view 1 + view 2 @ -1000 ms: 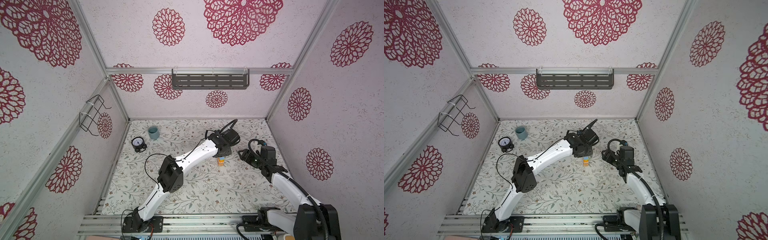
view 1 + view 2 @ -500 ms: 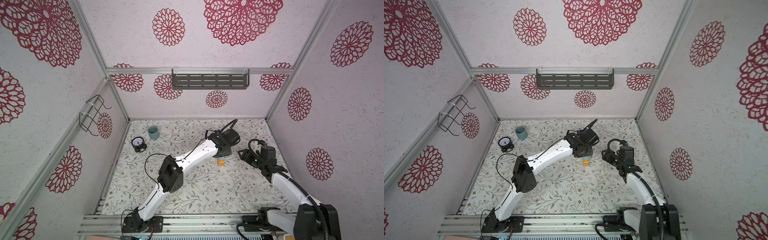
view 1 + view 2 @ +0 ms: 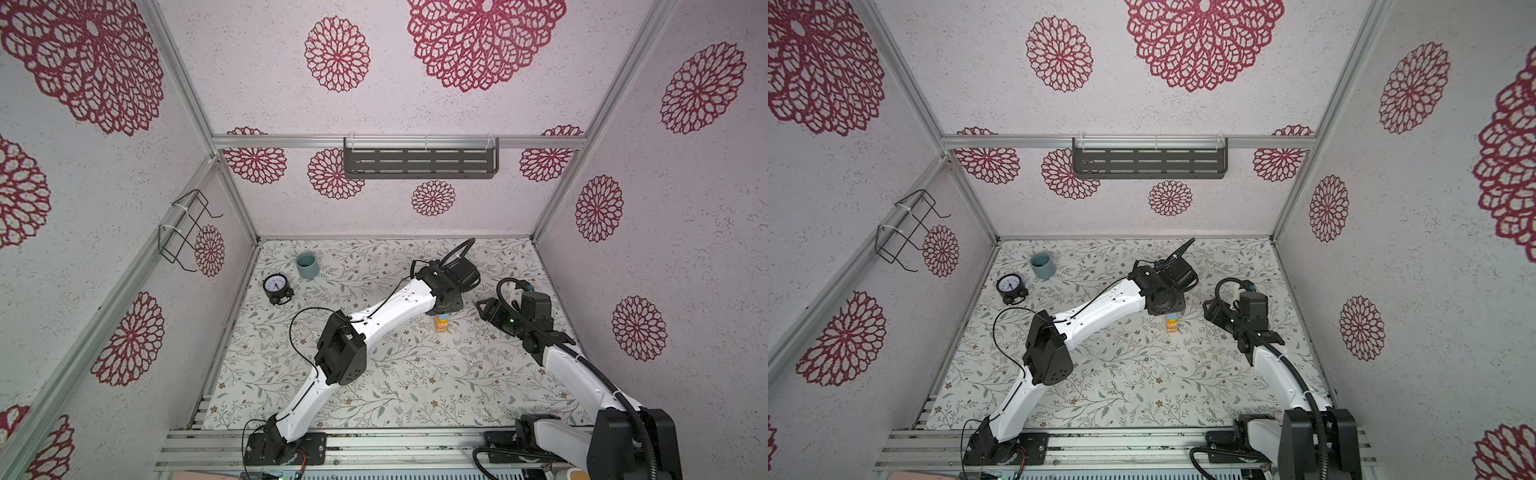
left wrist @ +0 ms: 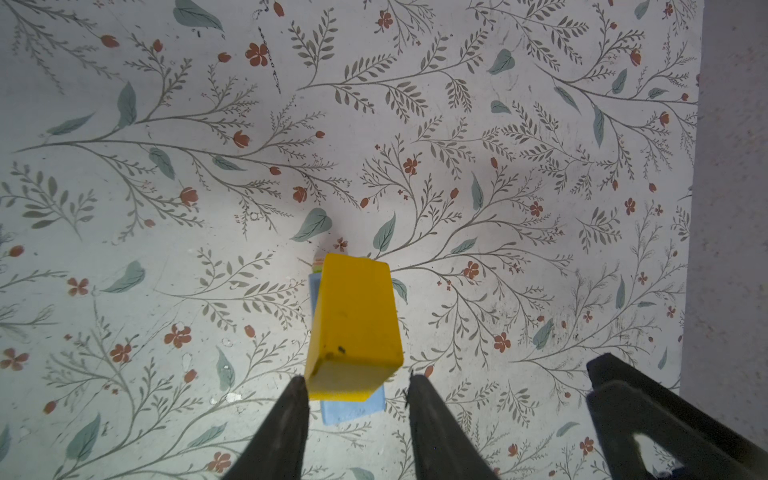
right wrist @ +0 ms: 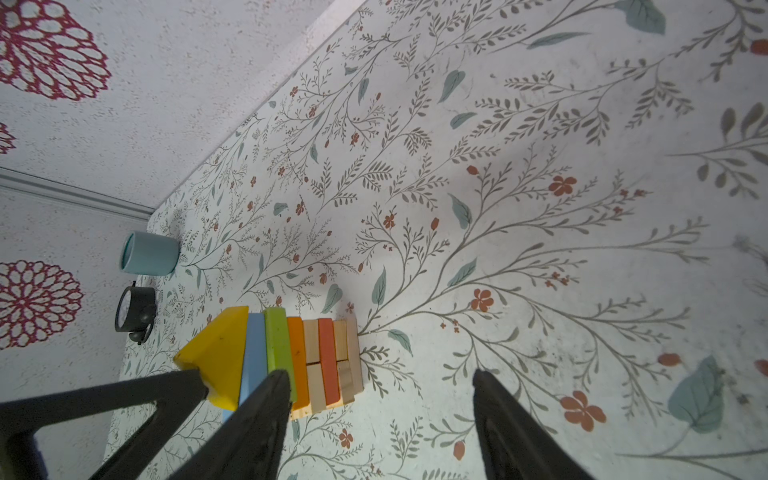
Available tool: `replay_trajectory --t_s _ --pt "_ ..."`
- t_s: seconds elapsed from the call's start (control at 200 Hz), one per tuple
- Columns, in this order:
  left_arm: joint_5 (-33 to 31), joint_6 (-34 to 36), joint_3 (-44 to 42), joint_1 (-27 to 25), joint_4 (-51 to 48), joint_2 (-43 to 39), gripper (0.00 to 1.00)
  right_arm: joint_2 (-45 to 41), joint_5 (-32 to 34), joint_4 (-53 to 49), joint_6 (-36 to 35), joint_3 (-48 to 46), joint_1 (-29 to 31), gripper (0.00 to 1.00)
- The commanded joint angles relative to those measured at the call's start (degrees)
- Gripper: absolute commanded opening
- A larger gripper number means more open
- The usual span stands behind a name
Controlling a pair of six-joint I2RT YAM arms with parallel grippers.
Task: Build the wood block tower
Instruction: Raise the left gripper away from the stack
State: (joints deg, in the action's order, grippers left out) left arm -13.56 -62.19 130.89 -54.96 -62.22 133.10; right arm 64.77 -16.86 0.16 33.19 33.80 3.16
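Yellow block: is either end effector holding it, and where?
Apparently nothing: the left end effector flanks the yellow block at its end, slightly gapped; the right end effector open, empty.

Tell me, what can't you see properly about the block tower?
- The tower's top: both top views, the left arm's wrist covers it.
- The lower blocks: left wrist view, hidden under the yellow block.
- Number of blocks: top views, too small.
- The clock's face: right wrist view, turned nearly edge-on.

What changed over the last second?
Nothing visibly moved in the top views. The left gripper hovers over the tower as before, its fingers flanking the yellow block; right gripper, cup and clock stayed put.
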Motion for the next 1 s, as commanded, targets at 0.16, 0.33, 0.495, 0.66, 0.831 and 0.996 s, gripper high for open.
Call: replay_trajectory --t_s 0.16,0.33,0.495,0.66,0.831,0.996 --pt "-2.27 1.60 1.64 0.25 0.31 -1.37 0.69 -1.02 -1.54 1.81 0.54 -0.61 -0.26 0.73" --pt "-4.78 6.04 0.92 0.27 1.82 -5.99 0.97 -2.69 -1.45 2.39 -0.70 -0.46 -0.35 0.74" --pt "-9.56 10.86 1.24 1.32 0.77 -12.52 0.97 -6.01 1.36 0.52 -2.36 1.41 -0.52 0.78" --pt "-13.31 14.29 -8.16 5.82 2.61 -25.63 0.97 -7.98 2.43 0.81 -1.71 1.81 -2.17 0.86" --pt "-11.51 16.49 -27.05 17.84 8.42 -42.76 0.97 -6.96 6.79 2.71 -1.38 1.62 -4.05 0.99" --pt "-12.28 22.35 -46.42 31.23 19.82 -60.16 0.97 -6.11 16.43 9.19 -4.74 -1.13 -4.43 0.99"
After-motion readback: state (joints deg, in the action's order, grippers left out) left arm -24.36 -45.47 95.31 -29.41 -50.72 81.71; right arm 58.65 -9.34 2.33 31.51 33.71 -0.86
